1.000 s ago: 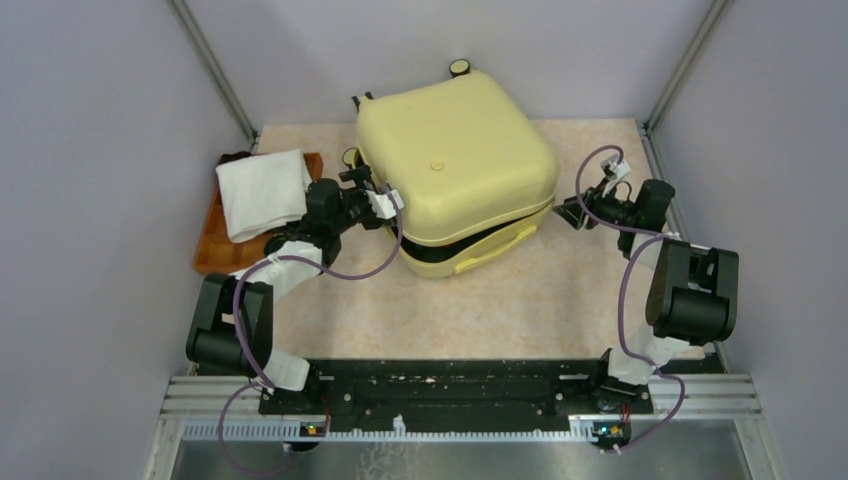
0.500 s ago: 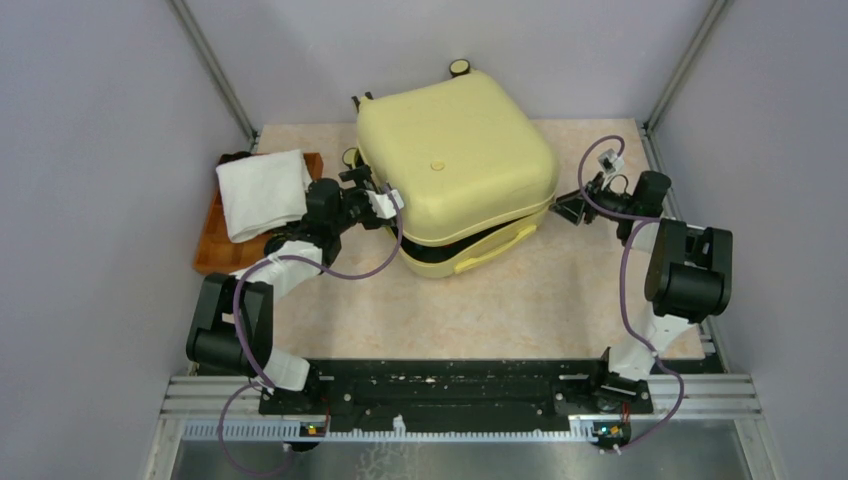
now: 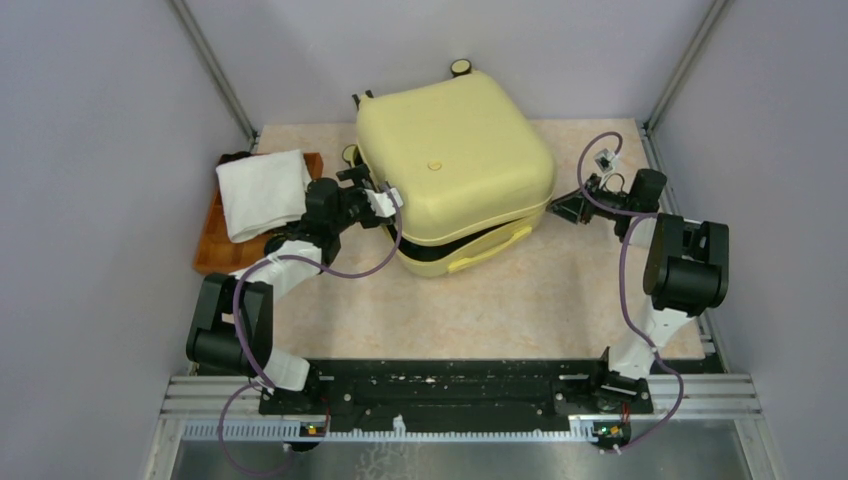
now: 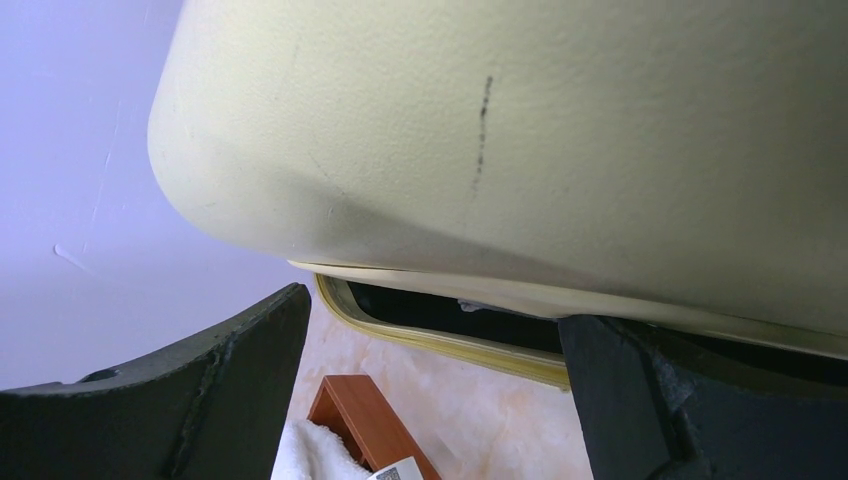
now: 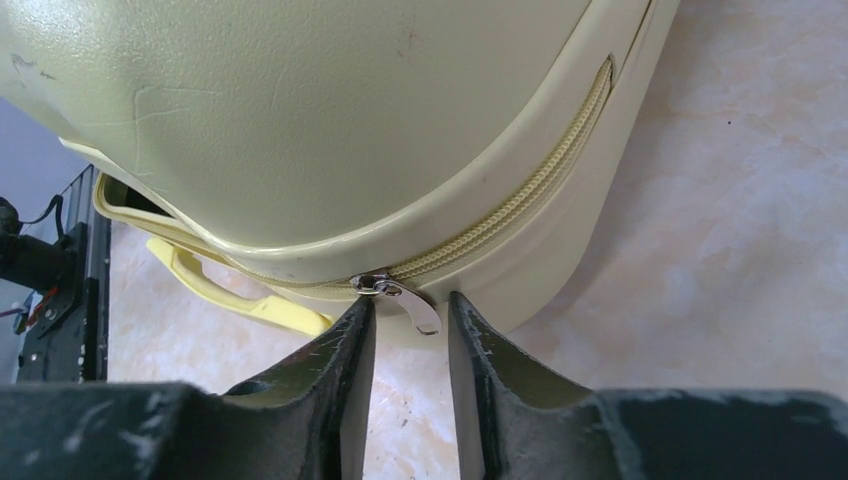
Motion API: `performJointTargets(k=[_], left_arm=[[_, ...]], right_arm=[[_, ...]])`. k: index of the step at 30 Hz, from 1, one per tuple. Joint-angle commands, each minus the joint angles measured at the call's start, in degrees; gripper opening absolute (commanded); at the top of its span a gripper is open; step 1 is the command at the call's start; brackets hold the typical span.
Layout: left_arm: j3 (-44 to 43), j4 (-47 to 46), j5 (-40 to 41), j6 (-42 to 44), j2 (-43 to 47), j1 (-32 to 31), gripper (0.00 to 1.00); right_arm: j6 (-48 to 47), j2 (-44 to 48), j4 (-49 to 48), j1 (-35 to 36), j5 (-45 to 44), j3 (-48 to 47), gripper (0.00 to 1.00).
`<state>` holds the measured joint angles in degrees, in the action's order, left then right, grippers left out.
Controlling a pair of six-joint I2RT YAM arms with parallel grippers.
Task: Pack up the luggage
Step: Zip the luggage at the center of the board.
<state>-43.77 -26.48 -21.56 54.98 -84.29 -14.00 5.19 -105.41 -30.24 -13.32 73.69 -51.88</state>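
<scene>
Two claws flank the luggage [image 3: 455, 165], which lies at the back middle of the surface [image 3: 560, 300], lid [image 3: 450, 130] down but gaping along its near-left edge. Your left claw [image 4: 437, 318] is spread wide at the lid's left corner, and your right claw [image 5: 410, 305] is narrowly apart with the zipper pull [image 5: 400, 292] just past its tips. Ease the right forward to pinch the pull squarely while the left presses the lid so the teeth meet; mind the yellow handle [image 3: 490, 245] under the seam and the tray [image 3: 212, 255] holding a white towel [image 3: 262, 190] by your left arm.
</scene>
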Motion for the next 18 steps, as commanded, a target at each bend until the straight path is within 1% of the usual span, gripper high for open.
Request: performJointTargets(k=[1, 4, 5, 8, 9, 13, 18], left_arm=[[-4.50, -13.65, -2.50, -1.10, 1.76, -0.77, 0.98], [-4.48, -13.68, -2.59, -1.24, 1.91, -0.77, 0.98], [-4.51, -13.68, -2.69, -1.22, 1.96, -0.77, 0.98], [-4.48, -13.77, -2.66, -1.28, 2.15, -0.77, 0.98], [-4.48, -13.77, -2.66, -1.27, 2.20, -0.77, 0.98], [-4.44, -13.77, -2.78, -1.16, 2.44, -0.77, 0.98], [-4.16, -13.86, -3.01, -1.17, 2.60, -0.77, 0.98]], right_arm=[[-0.91, 0.69, -1.85, 3.91, 0.20, -0.99, 0.26], [-0.69, 1.23, -1.73, 4.40, -0.17, -0.02, 0.24], [-0.63, 1.49, -1.71, 4.63, -0.01, 0.40, 0.27], [-1.55, 2.20, -1.13, 5.26, -0.75, 1.41, 0.43], [-2.36, 2.38, -0.38, 5.46, -1.23, 1.36, 0.46], [-3.18, 1.95, 1.58, 5.92, -1.56, 0.13, 0.48], [-4.93, 1.44, 6.98, 6.90, -2.37, -1.83, 0.47]])
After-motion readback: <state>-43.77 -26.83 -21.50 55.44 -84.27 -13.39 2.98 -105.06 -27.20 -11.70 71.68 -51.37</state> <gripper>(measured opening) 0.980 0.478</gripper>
